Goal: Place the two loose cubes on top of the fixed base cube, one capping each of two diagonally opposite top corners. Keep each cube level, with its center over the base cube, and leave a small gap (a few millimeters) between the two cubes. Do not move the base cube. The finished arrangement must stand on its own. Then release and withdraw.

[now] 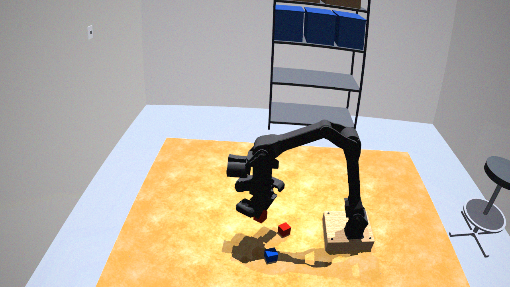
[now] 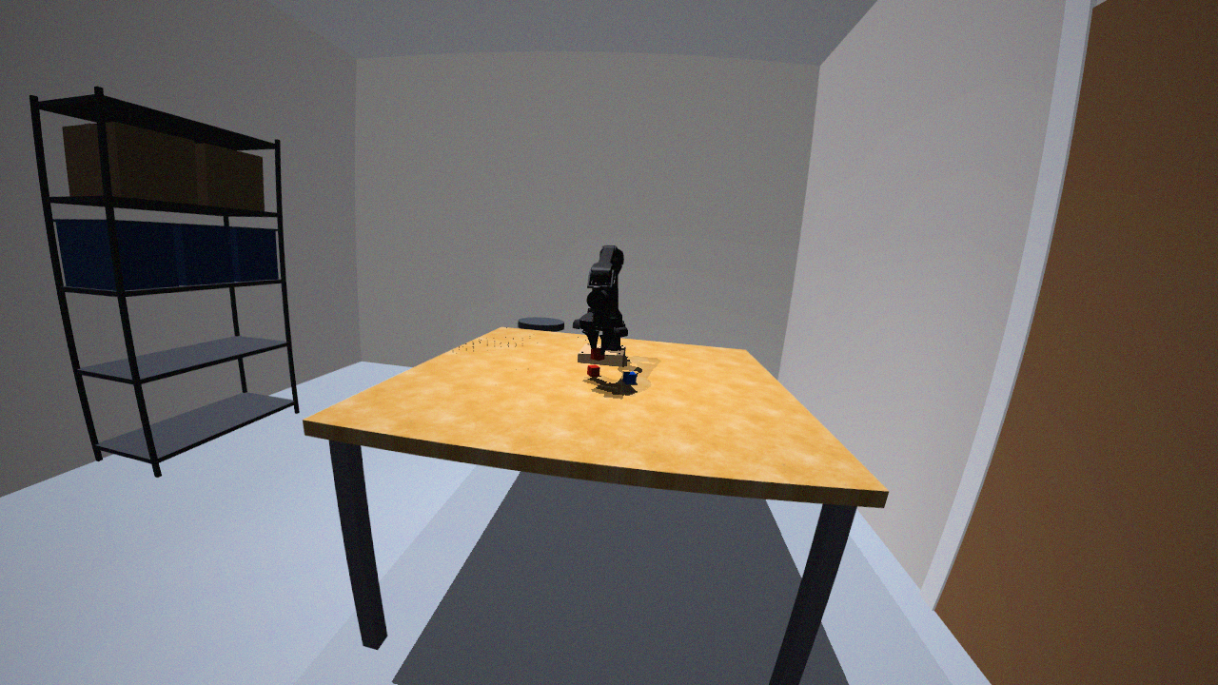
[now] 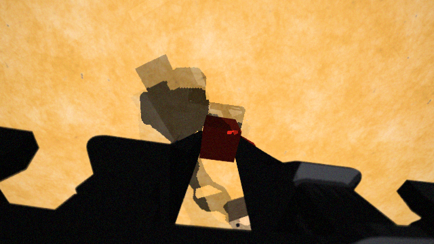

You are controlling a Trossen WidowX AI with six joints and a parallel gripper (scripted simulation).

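Carrying one red cube point(image 1: 261, 215), fingers clamped on it, gripper point(image 1: 257, 211) above table point(image 1: 171, 214). Second red cube point(image 1: 284, 229) and blue cube point(image 1: 271, 255) lie apart below. Transport step; next needs level descent onto a base corner.

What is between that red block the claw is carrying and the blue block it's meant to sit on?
Nothing visible blocks the way. The gripper holds one red cube in the air above the table. The other red cube rests on the table off to one side of the path to the blue base cube, whose top is bare.
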